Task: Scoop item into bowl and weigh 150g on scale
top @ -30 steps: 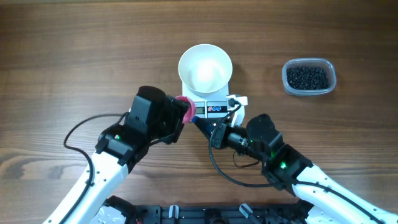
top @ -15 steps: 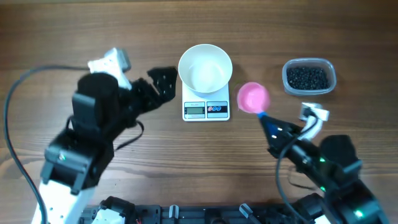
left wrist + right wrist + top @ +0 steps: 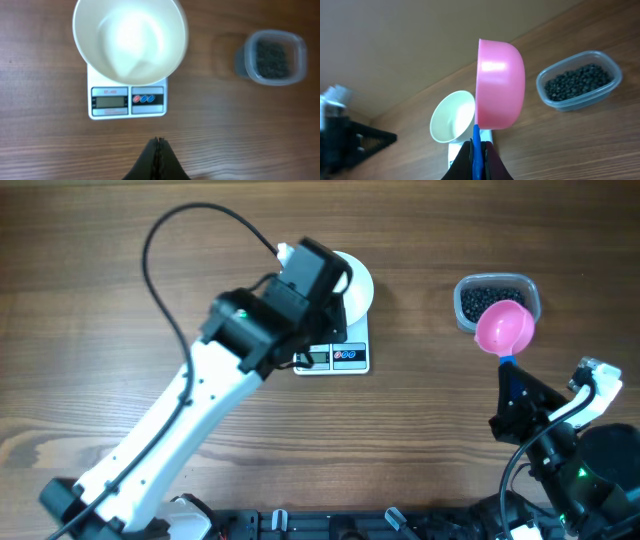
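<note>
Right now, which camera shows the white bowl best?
The left wrist view: the bowl shows nearly whole from above, empty, sitting on the scale. Overhead, the left arm hides all but its right edge. The right wrist view shows it small, from an angle, beside the pink scoop.

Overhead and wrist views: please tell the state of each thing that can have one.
scale, display unreadable
bowl, empty, on the scale
tub, open, holding black pieces
scoop, no pieces visible in it
left gripper, shut, empty
right gripper, shut on the scoop's blue handle
</note>
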Available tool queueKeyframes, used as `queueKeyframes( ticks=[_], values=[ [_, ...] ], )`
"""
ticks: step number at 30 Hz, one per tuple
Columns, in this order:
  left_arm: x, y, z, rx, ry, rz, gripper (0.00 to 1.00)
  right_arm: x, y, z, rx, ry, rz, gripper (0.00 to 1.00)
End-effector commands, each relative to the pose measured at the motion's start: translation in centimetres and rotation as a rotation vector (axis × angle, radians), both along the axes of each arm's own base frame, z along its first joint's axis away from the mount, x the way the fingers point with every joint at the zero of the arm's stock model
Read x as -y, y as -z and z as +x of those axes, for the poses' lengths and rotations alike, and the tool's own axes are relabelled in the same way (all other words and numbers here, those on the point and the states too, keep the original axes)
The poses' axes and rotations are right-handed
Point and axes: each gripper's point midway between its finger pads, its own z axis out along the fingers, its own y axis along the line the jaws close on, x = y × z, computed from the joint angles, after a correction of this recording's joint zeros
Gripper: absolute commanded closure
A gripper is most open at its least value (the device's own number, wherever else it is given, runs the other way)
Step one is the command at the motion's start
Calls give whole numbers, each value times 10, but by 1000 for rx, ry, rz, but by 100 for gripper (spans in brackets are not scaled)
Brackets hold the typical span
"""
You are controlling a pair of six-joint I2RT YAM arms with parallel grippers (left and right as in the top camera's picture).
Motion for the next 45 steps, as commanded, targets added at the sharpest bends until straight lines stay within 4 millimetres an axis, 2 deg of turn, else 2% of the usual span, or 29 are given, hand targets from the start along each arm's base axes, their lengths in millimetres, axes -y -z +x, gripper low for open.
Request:
queueKeyframes(
  ticks=[1,4,6,12,18,25,30,36,45],
  values=[
    [-17,67,3,-44,-231,71,96,10,-5,1,18,56,-5,96],
    [-13,118,3,-48,-240,31,96,10,-5,1,15,56,-6,95],
    [-3,144,-1,-50,-213,-28,96,10,-4,1,14,55,-5,95],
    [23,166,-5,-38,-154,-42,96,4,-2,0,-10,59,94,95],
    [29,192,-2,-60,-149,-13,96,6,7,-3,-44,65,77,95],
    [27,203,10,-17,-178,20,95,6,10,-4,-58,66,71,95],
    [30,201,18,19,-188,6,95,6,10,-4,-58,65,71,95],
    [30,215,20,12,-193,26,95,6,10,-4,-58,65,72,95],
    [25,215,24,37,-211,47,96,6,10,-4,-58,66,71,95]
  ],
)
